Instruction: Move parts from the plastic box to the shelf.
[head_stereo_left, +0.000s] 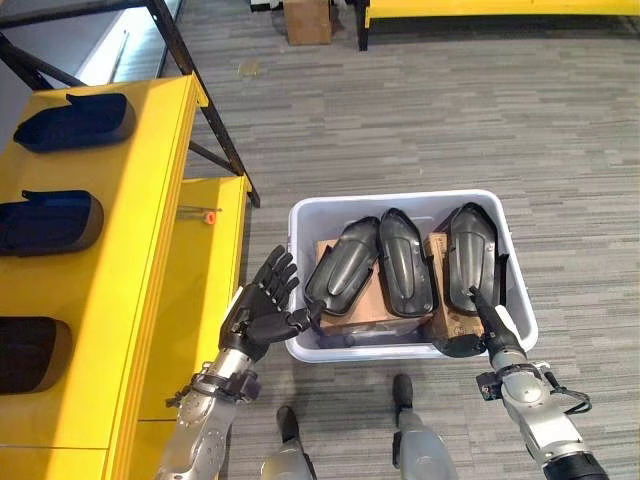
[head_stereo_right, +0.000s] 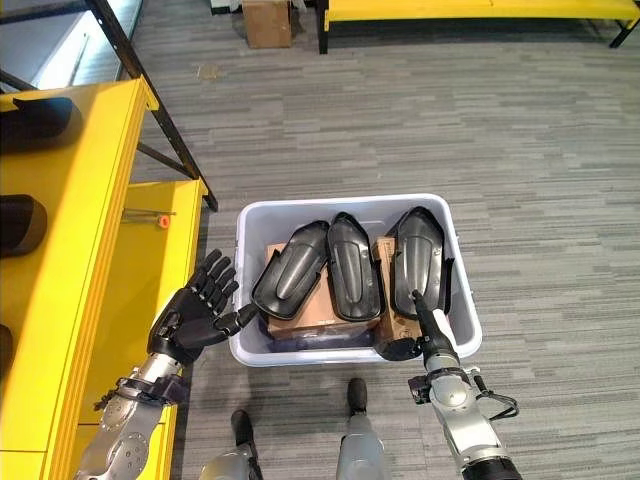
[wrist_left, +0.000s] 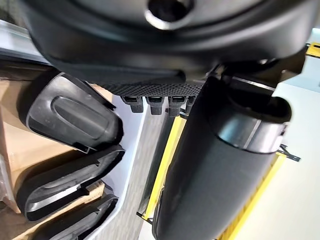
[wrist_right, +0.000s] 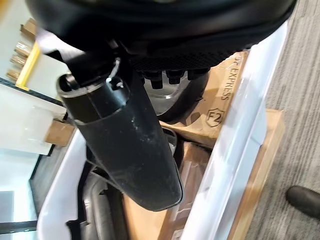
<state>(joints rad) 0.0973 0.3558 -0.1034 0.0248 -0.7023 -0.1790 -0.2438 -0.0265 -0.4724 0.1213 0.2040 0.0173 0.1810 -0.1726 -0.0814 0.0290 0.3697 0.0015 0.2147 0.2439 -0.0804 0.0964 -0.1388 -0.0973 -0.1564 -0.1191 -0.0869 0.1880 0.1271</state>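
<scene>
My right hand (head_stereo_left: 488, 318) reaches over the near right corner of the plastic box (head_stereo_left: 300, 215), fingers straight and laid against the rightmost black part (head_stereo_left: 470, 250). I have not closed on anything yet. My left hand (head_stereo_left: 262, 305) is spread and relaxed just outside the near left wall of the box, thumb close to the leftmost part (head_stereo_left: 343, 265), and it holds nothing.

The three parts lie side by side, tilted on cardboard packing (head_stereo_left: 345, 308), with the middle part (head_stereo_left: 405, 262) touching the left one. If I lift the right one carelessly, I judge it could drag the middle one or catch on the wall, since it sits hard against the right side. The shells look smooth and curved, so a loose grip may slip. My left hand, so near the rim, could knock the box as it moves.

The yellow shelf (head_stereo_left: 140, 210) stands to my left, with three dark parts (head_stereo_left: 75, 120) already on it, so the carry crosses my body.

How far my right fingertips get under the part's edge I cannot tell; the near end of that part is hidden by my own hand. What lies beneath the cardboard is hidden too.
</scene>
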